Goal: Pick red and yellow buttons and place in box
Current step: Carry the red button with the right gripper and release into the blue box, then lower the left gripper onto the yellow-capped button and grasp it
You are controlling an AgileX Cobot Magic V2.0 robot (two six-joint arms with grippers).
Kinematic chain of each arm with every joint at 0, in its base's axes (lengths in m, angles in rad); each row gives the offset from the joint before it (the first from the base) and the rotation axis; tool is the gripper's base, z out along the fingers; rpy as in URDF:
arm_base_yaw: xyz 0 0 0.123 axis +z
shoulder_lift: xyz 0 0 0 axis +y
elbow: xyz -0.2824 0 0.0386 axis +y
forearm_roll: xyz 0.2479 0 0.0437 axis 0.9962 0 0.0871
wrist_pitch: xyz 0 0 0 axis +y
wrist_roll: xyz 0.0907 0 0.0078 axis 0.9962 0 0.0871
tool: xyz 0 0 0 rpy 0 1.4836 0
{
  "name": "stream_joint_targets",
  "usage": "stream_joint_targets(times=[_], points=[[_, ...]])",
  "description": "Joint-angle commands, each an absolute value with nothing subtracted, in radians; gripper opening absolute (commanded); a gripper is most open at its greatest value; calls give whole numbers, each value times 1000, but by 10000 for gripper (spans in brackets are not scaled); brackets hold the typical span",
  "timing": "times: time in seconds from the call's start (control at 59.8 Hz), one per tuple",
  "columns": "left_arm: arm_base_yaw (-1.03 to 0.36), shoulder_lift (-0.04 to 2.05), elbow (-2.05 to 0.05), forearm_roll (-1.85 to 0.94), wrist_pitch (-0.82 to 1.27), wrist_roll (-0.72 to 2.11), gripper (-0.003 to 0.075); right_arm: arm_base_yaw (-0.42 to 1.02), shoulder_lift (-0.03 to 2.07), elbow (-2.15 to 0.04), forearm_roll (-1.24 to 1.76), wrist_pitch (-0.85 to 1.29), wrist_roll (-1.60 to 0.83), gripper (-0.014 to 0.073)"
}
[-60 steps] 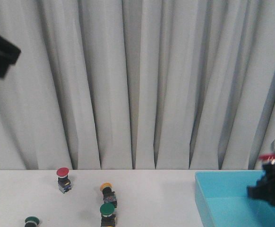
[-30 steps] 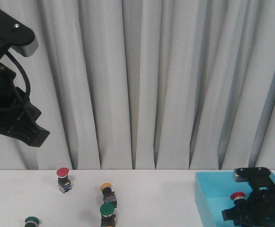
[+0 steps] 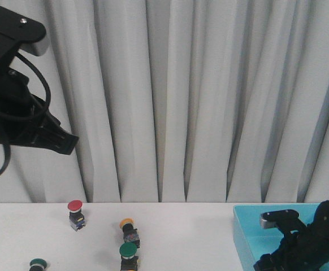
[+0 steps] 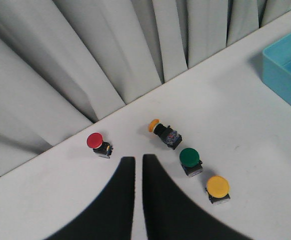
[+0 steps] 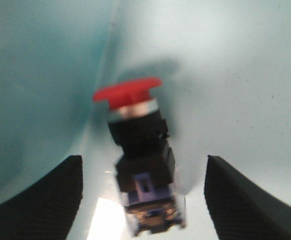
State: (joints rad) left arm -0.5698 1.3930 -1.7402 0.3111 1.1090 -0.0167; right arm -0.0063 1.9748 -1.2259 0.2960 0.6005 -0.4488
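Note:
A red button (image 5: pixel 135 145) lies blurred on the floor of the light blue box (image 5: pixel 45 55), between the fingers of my right gripper (image 5: pixel 143 162). That gripper is open, with both fingers apart from the button. My right arm (image 3: pixel 306 240) hangs low inside the box (image 3: pixel 246 237) and hides this button in the front view. On the table stand another red button (image 4: pixel 96 143) (image 3: pixel 75 213), a yellow-capped one lying on its side (image 4: pixel 163 134) (image 3: pixel 129 228) and an upright yellow one (image 4: pixel 218 188). My left gripper (image 4: pixel 136 161) (image 3: pixel 60 141) is shut and empty, high above them.
A green button (image 4: pixel 190 161) (image 3: pixel 128 254) stands between the two yellow ones. Another green button (image 3: pixel 38 263) sits at the front left. A grey curtain (image 3: pixel 176 96) hangs behind the white table (image 3: pixel 181 237). The box corner (image 4: pixel 288 75) shows in the left wrist view.
My right gripper has come down into the box and let go of the red button. The left arm has swung into view and moved right.

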Motion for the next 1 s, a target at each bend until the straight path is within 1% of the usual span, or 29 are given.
stream_joint_targets(times=[0.0, 0.117, 0.134, 0.217, 0.267, 0.334, 0.401, 0.451, 0.501, 0.719, 0.986], points=[[-571, 1385, -1764, 367, 1043, -39, 153, -8, 1852, -1270, 321, 608, -460, 523], [-571, 1418, -1764, 404, 1065, -40, 310, -8, 1758, -1273, 324, 622, -460, 523], [-571, 1427, -1764, 408, 1066, -40, 345, -8, 1743, -1273, 325, 625, -460, 523], [-571, 1456, -1764, 416, 1068, -53, 461, -8, 1649, -1273, 336, 635, -457, 523], [-571, 1478, -1764, 417, 1066, -74, 548, -8, 1600, -1273, 345, 646, -457, 523], [-571, 1513, -1764, 417, 1066, -107, 628, -7, 1525, -1273, 354, 658, -457, 523], [-571, 1549, -1764, 417, 1072, -140, 681, -1, 1440, -1273, 357, 669, -457, 523], [-571, 1573, -1764, 416, 1079, -157, 705, 6, 1379, -1273, 359, 679, -457, 523], [-571, 1607, -1764, 415, 1084, -169, 712, 17, 1330, -1273, 361, 684, -457, 523], [-571, 1725, -1764, 298, 1084, -178, 687, 77, 1101, -1273, 363, 727, -457, 523], [-571, 1849, -1764, 176, 1086, -187, 659, 83, 937, -1273, 371, 764, -457, 523]])
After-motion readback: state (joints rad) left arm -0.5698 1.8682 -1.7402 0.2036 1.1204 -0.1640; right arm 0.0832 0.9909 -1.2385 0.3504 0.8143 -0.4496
